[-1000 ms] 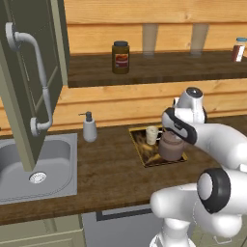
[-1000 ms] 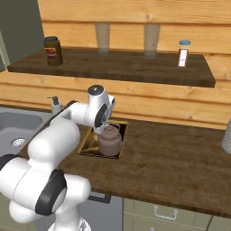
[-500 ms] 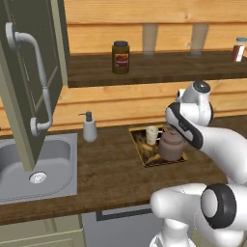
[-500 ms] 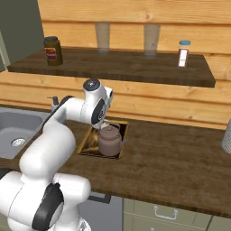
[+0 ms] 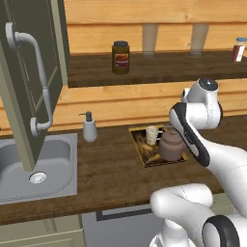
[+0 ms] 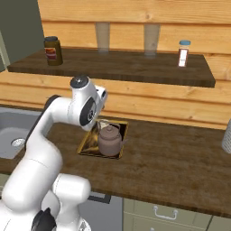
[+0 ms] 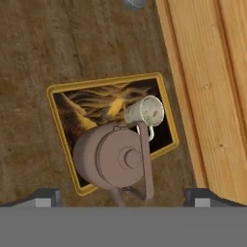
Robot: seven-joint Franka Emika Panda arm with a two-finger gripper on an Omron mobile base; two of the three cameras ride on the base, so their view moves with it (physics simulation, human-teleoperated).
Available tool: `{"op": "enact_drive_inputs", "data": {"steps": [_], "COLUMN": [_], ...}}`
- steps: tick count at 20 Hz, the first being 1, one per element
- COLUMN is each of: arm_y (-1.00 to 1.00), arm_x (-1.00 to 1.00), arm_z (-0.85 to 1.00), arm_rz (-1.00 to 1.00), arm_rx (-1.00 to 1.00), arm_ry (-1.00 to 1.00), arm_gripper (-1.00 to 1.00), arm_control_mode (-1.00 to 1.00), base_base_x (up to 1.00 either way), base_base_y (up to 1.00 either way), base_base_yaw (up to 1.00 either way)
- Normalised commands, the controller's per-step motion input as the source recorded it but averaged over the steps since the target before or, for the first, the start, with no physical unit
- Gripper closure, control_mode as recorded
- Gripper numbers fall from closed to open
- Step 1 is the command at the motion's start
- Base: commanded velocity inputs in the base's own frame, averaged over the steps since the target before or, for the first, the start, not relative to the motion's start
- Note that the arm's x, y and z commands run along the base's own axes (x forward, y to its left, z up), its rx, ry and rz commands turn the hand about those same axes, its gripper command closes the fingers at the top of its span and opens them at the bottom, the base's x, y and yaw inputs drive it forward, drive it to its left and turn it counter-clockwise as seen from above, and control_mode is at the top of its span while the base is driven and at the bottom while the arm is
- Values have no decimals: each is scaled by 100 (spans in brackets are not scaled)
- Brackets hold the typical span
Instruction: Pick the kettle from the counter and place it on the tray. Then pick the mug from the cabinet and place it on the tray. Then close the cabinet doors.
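Sitting on tray [image 5: 144, 159] in left base view: kettle [image 5: 171, 144], mug [image 5: 152, 135] just behind it; cabinet door [image 5: 34, 82] swung open over sink [image 5: 43, 164]. Right base view: kettle below arm's gripper. Hand view: gripper [image 7: 120, 200] spread wide, empty, above kettle; mug touching its handle.

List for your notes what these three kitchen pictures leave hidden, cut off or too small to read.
- Cabinet door, left base view: the top and left edges cut it off; the cupboard's inside is out of frame.
- Tray, right base view: the kettle covers part of it and most of the mug.
- Jar label: too small to read.
- Hand, hand view: just the fingertips show, wide apart.
- Kettle spout, hand view: cut by the bottom band.
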Motion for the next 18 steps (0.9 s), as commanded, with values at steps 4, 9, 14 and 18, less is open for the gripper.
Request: {"op": "enact_drive_inputs", "data": {"steps": [4,9,14,18], "arm_y": [5,0,8,19], "arm_x": [-78,-80,-82,-87], "arm_z": [46,60,61,42], "arm_rz": [-12,-20,-25,-29], "arm_rx": [5,12,17,19], "arm_ry": [0,0,0,0], "arm_gripper": [-100,-100,-100,-100], "arm_control_mode": [-100,-100,-100,-100], "base_base_x": [0,0,0,0], "base_base_y": [0,0,0,0], "base_base_yaw": [0,0,0,0]}}
